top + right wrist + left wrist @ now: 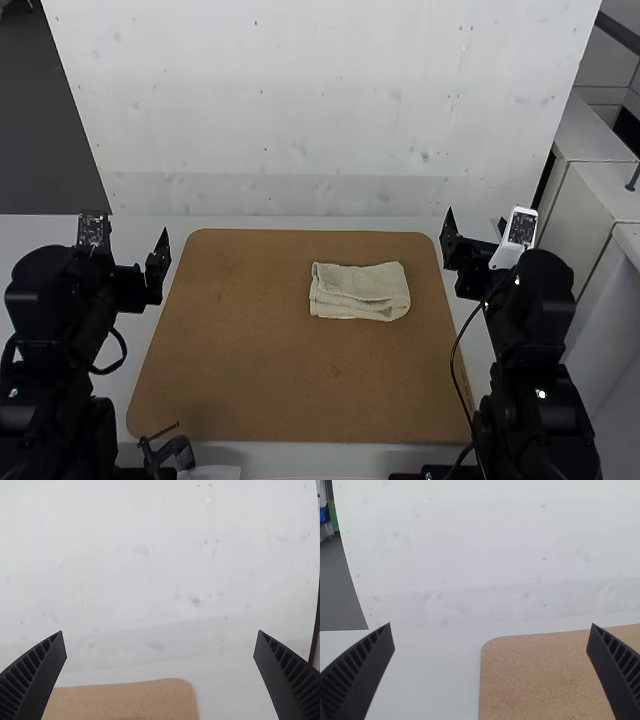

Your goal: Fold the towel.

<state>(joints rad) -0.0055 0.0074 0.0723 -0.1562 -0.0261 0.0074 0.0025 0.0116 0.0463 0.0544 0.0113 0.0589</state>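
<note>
Towel [360, 291] lies folded, cream and ribbed.

Left arm [45, 300] and right arm [535, 300]: black, rounded. Right: thin black cable [453, 360], white mount [505, 256] (dark, speckled panel [522, 229]).

Brown board [235, 370] is leaving passing room left of the towel [360, 290]. Towel is lying right of middle, as obstacle. White panel [320, 100] is blocking far side; black cable [452, 362] is crossing board's right edge.
</note>
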